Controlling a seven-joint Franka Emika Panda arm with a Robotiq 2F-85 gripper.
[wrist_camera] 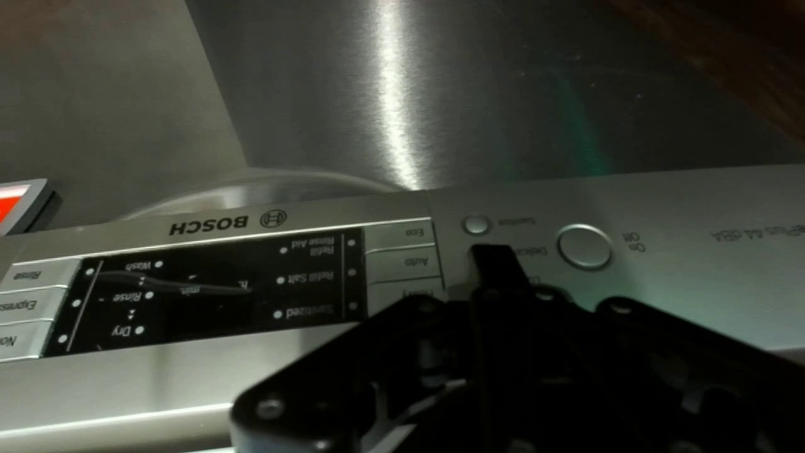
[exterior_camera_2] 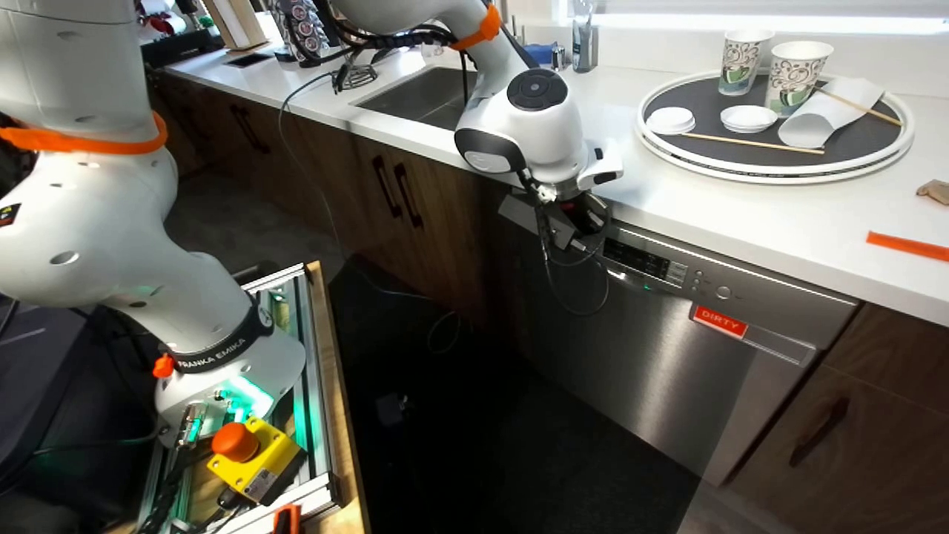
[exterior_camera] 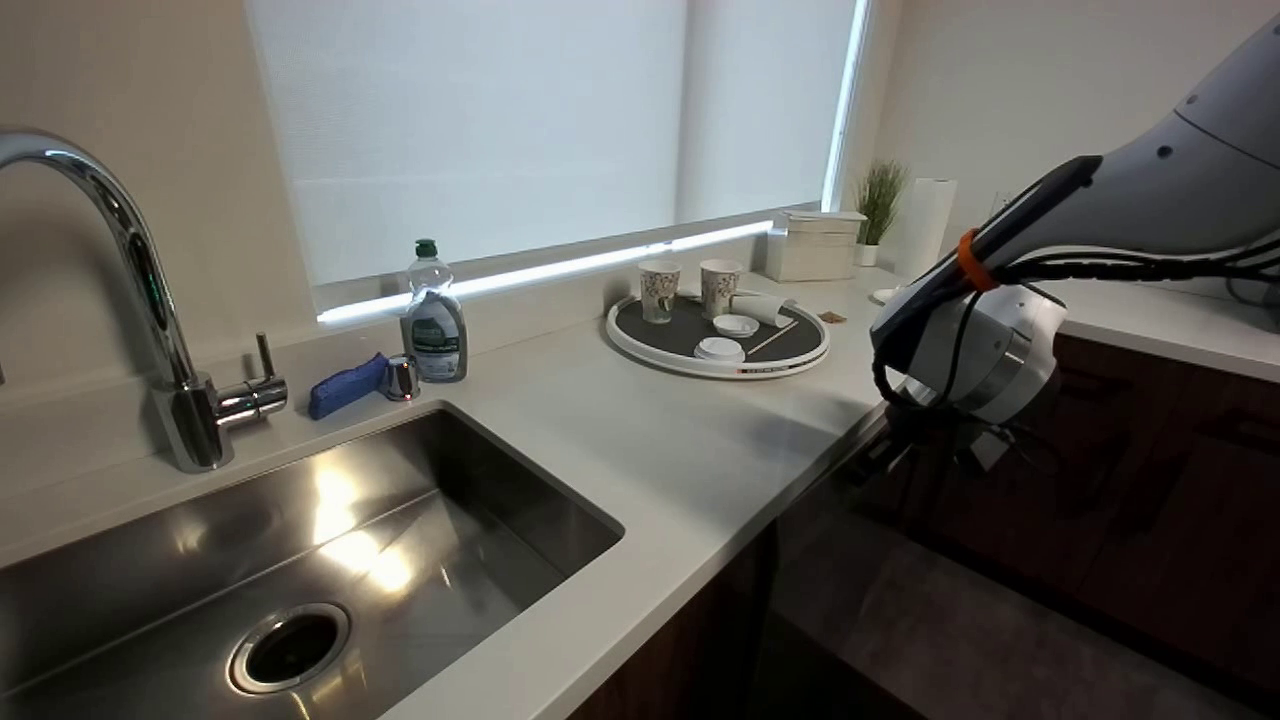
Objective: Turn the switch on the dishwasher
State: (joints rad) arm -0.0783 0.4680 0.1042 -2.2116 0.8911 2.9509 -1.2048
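Observation:
The dishwasher [exterior_camera_2: 667,378] is a dark steel front under the counter; the wrist view shows it upside down [wrist_camera: 503,107]. Its control panel has a black display [wrist_camera: 214,292] and a round button [wrist_camera: 585,246] labelled On Off. A small round button [wrist_camera: 476,224] labelled Sanitize sits closer to the display. My gripper [wrist_camera: 497,264] is shut, its black tip between the display and the On Off button, covering part of the panel. Whether the tip touches the panel cannot be told. In both exterior views the gripper [exterior_camera_2: 586,215] [exterior_camera: 870,465] is at the counter's front edge, its fingers mostly dark.
The counter edge [exterior_camera_2: 712,237] overhangs just above the panel. A round tray [exterior_camera_2: 741,174] with cups and lids stands on the counter. A red DIRTY sign [exterior_camera_2: 719,320] is on the dishwasher. The sink [exterior_camera: 400,560] is alongside. A loose cable loop hangs near the gripper.

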